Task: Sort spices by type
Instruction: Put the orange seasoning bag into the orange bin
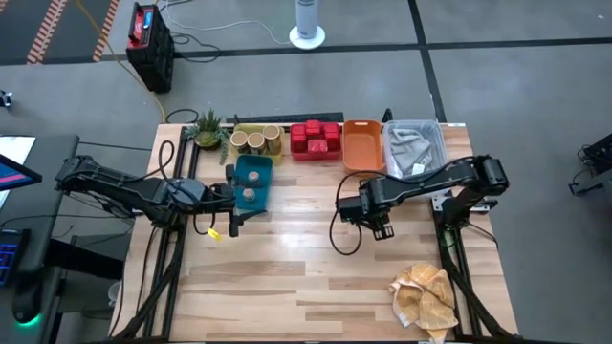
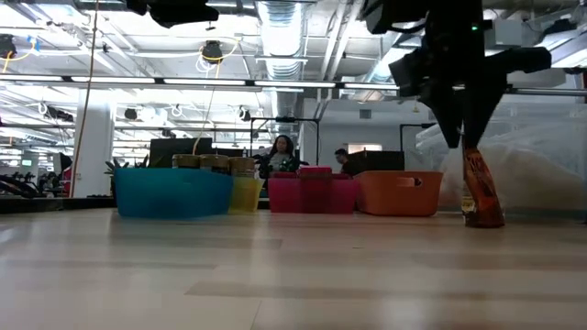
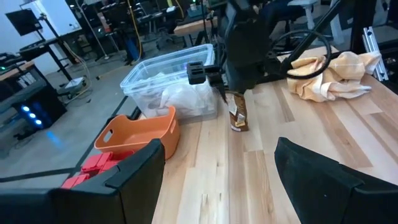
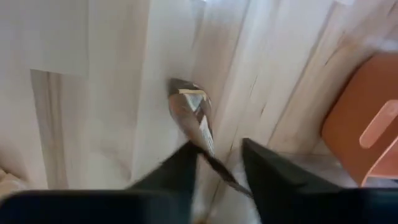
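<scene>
The right pincer (image 2: pixel 470 147) pinches the thin brown packet (image 2: pixel 481 192) by its top edge; the packet stands upright with its bottom on the desk (image 1: pixel 316 268), near the orange tray (image 1: pixel 361 143). The grip looks thin, so the packet could slip or swing out when lifted. The left pincer (image 1: pixel 235 198) is spread open beside the teal tray (image 1: pixel 258 168).
</scene>
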You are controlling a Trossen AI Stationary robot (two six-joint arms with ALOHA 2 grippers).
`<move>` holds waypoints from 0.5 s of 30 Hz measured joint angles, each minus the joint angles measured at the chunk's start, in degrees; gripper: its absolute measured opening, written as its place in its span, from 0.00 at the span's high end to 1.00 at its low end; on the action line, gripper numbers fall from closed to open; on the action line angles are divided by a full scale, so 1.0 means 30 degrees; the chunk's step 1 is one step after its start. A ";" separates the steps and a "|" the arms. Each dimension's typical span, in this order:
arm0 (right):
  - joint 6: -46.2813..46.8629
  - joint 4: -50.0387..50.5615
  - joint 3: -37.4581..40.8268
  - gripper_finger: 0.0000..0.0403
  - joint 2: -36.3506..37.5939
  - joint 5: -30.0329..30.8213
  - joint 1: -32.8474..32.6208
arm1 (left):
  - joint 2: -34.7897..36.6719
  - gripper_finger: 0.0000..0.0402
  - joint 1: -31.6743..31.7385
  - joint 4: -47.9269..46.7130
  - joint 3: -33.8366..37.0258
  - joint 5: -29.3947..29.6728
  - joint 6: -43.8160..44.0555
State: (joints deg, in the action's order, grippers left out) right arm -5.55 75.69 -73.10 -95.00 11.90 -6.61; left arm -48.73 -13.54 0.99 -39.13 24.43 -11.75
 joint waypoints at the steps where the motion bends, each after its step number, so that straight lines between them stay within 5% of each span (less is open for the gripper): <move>1: -0.0222 -0.0137 0.0000 0.60 0.0001 -0.0007 0.0000 | 0.0000 0.28 0.0007 0.0000 0.0000 0.0000 0.0000; 6: -0.0684 -0.0414 -0.0342 0.95 0.0007 -0.0035 0.0242 | 0.0000 0.28 0.0007 -0.0279 0.0000 0.0007 0.0000; 15: -0.1747 -0.0799 -0.3382 0.96 0.0029 0.3425 0.1341 | 0.0007 0.28 0.0007 -0.1141 0.0000 0.0005 0.0306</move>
State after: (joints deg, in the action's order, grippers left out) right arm -10.79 73.29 -83.25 -94.91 22.17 -2.59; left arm -48.71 -13.52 -2.43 -39.13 24.44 -10.83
